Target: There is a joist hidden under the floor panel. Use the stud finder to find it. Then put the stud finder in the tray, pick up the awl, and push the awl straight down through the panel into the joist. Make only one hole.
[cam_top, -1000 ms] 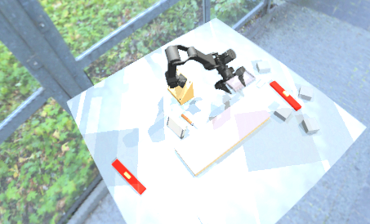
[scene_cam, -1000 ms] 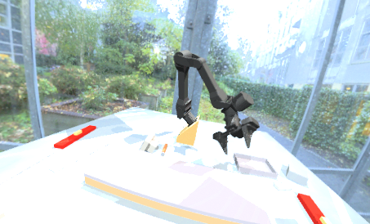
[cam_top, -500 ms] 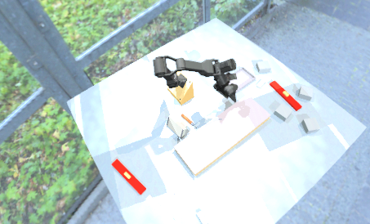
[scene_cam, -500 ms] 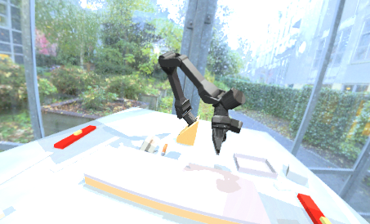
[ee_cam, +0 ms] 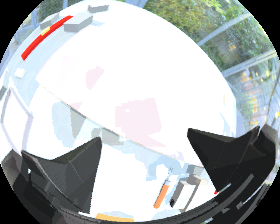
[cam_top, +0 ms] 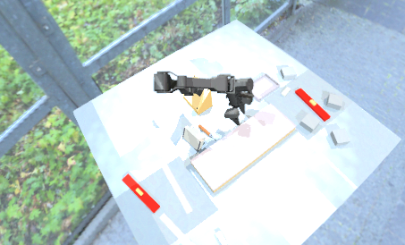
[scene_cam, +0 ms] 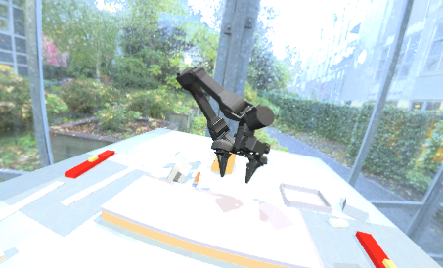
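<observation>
- Two black jaws (cam_top: 238,114) (scene_cam: 235,179) are spread wide, gripping nothing, above the bench (cam_top: 141,121) (scene_cam: 47,205).
- Orange-handled awl (cam_top: 205,130) (scene_cam: 197,179) (ee_cam: 162,195) lies near the pale floor panel (cam_top: 240,152) (scene_cam: 194,215) (ee_cam: 156,75).
- Shallow tray (cam_top: 275,85) (scene_cam: 306,206) (ee_cam: 4,119) sits near the panel.

The exterior view's lower edge cuts off the floor panel (cam_top: 246,149) (scene_cam: 203,217) and the right-hand red level (scene_cam: 375,248). In the wrist view, the tray (ee_cam: 30,118) is washed out, its contents unclear.
</observation>
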You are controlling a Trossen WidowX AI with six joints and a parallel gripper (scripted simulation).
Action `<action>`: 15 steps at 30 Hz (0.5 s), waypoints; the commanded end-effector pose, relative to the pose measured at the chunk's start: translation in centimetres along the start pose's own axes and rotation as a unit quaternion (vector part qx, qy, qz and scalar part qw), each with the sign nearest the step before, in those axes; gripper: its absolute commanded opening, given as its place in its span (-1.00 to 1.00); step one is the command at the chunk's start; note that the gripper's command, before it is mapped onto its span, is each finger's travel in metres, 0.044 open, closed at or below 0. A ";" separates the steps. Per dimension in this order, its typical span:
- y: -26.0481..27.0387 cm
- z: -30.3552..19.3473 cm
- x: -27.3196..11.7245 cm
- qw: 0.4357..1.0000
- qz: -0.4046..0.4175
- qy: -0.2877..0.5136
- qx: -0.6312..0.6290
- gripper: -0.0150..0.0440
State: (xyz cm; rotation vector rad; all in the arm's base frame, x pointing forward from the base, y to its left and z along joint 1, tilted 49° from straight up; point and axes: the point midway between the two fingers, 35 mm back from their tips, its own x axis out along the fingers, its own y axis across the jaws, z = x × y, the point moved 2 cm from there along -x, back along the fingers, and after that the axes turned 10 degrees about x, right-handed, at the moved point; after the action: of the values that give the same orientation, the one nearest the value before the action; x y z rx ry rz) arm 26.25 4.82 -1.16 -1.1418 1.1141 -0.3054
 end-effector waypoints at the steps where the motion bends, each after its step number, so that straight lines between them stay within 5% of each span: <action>1: -5.9 -3.9 0.4 0.923 -0.012 0.096 0.372 1.00; 15: -10.7 -9.5 -0.2 0.720 -0.090 0.167 0.668 1.00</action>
State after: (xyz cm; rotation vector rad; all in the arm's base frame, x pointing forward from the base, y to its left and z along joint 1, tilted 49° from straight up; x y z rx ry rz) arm 24.59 -0.95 3.90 -0.4277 0.9926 -0.8424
